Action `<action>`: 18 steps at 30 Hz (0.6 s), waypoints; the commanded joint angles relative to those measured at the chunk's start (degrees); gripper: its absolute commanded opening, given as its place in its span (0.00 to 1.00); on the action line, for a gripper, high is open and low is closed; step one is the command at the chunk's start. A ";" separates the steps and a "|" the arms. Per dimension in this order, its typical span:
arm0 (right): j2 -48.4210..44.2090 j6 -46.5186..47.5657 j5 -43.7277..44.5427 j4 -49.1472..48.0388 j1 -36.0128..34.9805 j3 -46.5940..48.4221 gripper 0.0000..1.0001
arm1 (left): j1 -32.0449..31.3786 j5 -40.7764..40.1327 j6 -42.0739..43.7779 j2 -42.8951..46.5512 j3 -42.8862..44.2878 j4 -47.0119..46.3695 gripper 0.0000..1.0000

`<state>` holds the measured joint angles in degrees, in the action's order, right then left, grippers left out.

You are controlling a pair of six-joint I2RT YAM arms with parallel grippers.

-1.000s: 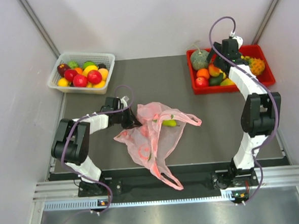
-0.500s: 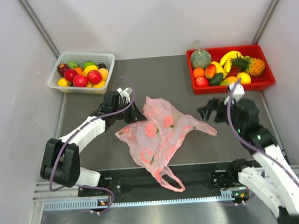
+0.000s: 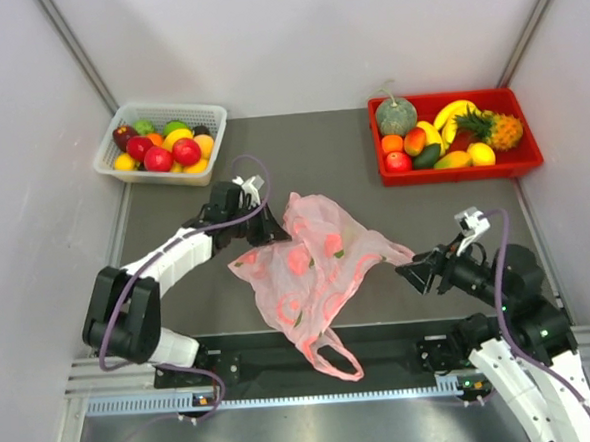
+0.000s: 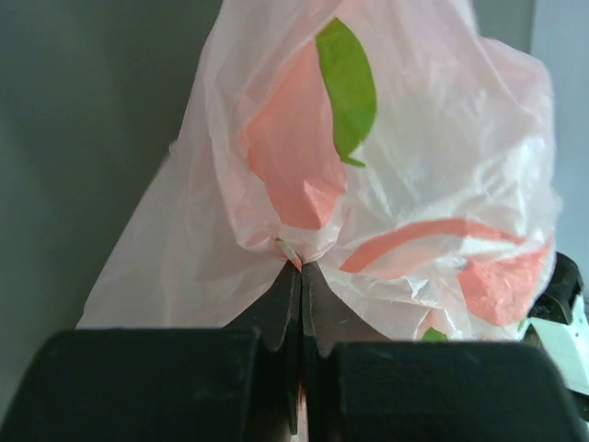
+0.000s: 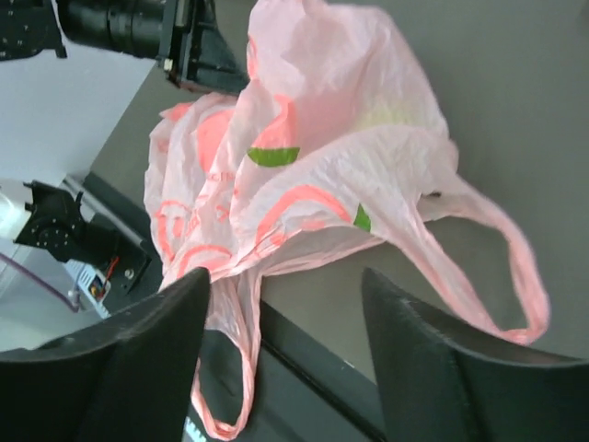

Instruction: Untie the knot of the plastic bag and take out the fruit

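Observation:
The pink plastic bag [image 3: 317, 255] lies crumpled mid-table, red marks and green leaf prints on it. My left gripper [image 3: 268, 230] is shut on a pinch of its upper left edge; in the left wrist view the left gripper [image 4: 302, 269] has the film [image 4: 414, 184] bunched at its closed tips. My right gripper [image 3: 408, 272] hovers open by the bag's right handle loop [image 5: 515, 285]. In the right wrist view the right gripper [image 5: 285, 281] is open and grips nothing. The knot is out of view; both handle loops hang loose. A pale yellow-green patch [image 5: 396, 115] shows through the bag [image 5: 313, 166], perhaps fruit.
A red tray [image 3: 452, 174] at the back right holds a melon [image 3: 396, 117], a pineapple [image 3: 500, 128] and small fruit. A white basket [image 3: 208, 111] of fruit stands at the back left. One handle loop [image 3: 335, 357] hangs over the table's near edge.
My right arm has swung from the red tray down to the bag's right side, its jaws narrowing a little. The left gripper pulled the bag's edge slightly back and right.

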<state>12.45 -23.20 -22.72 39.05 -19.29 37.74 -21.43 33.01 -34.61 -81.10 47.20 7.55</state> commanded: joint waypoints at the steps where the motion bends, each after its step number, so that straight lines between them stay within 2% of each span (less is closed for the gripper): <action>1: 0.57 -0.18 -6.01 2.52 -0.57 -3.01 0.64 | -0.01 -1.46 -0.20 -3.27 0.00 -3.24 0.00; 2: 0.04 0.17 -6.54 2.70 -0.57 -3.28 0.55 | -0.10 -1.64 -0.19 -4.67 -0.09 -3.68 0.00; 6: 0.03 0.35 -11.54 2.27 -0.57 -4.51 0.39 | -0.10 -2.25 -0.46 -8.45 -0.18 -5.70 0.00; 8: 2.40 0.18 -12.08 1.74 -0.57 -5.83 0.28 | -0.01 -2.08 -0.89 -10.99 -0.18 -7.10 0.00; 10: 5.02 0.09 -12.00 0.16 -0.57 -7.14 0.22 | -0.01 -2.34 -1.07 -12.58 -0.35 -7.81 0.00; 11: 6.00 -0.26 -11.56 -0.46 -0.66 -7.59 0.14 | -0.01 -2.78 -0.90 -14.07 -0.27 -8.95 0.00; 16: 13.63 -1.67 -7.18 -5.90 -3.90 -8.91 0.06 | 0.07 -2.78 -1.07 -17.68 -0.62 -10.45 0.00; 18: 16.19 -2.28 -2.54 -8.62 -8.56 -8.73 0.06 | 0.16 -2.96 -1.16 -18.48 -0.53 -10.89 0.00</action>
<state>25.76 -24.32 -30.48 37.60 -23.27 28.49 -21.43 30.41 -35.66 -98.91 47.03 1.06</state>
